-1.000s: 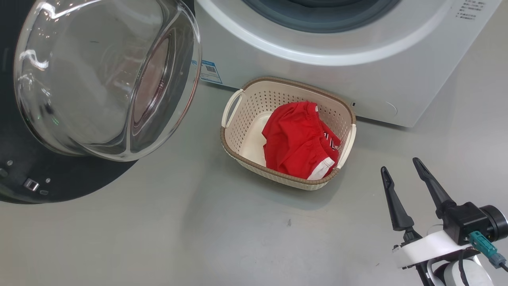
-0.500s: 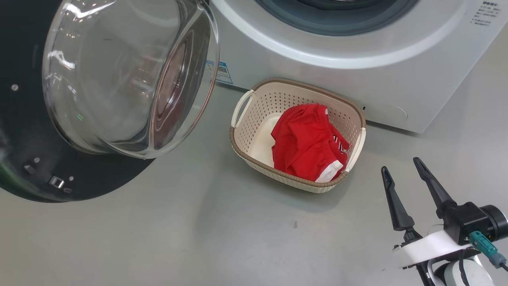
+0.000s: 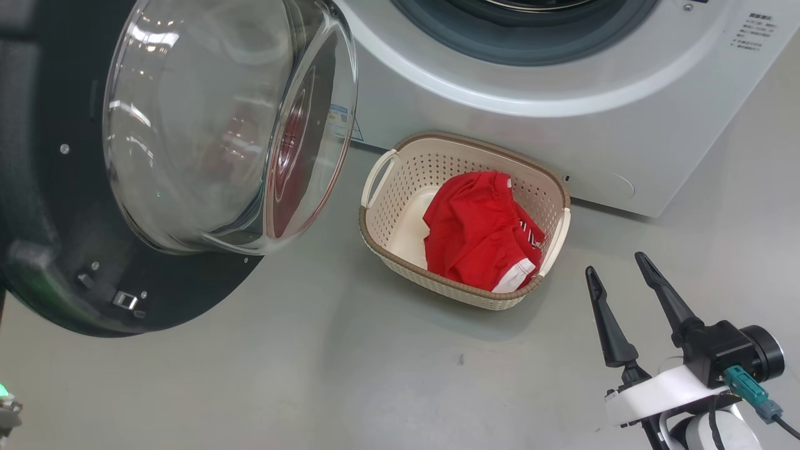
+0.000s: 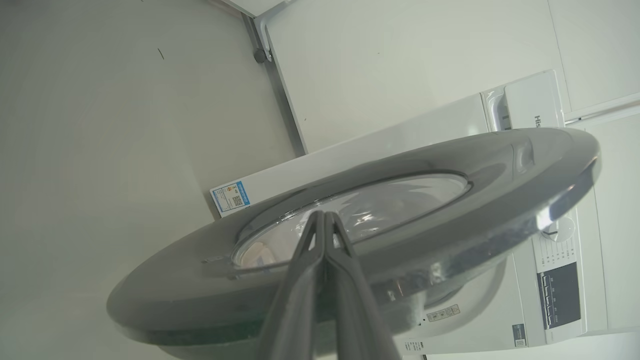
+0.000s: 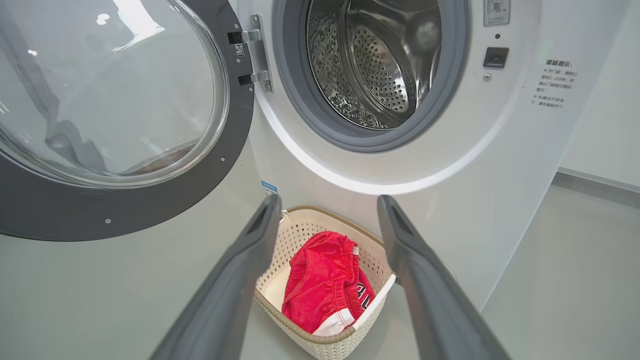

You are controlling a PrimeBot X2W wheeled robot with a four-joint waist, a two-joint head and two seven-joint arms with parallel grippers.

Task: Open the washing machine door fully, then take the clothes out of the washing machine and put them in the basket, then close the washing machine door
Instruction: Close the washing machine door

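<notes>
Bright, even light w/ glare on door (image 3: 187, 144).

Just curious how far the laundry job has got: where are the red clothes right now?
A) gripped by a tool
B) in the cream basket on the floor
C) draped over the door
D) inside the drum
B: the red clothes lie bunched inside the basket, on the floor before the washing machine.

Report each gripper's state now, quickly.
Left gripper: shut, holding nothing, tips pointed at the washing machine door.
Right gripper: open, holding nothing.
</notes>
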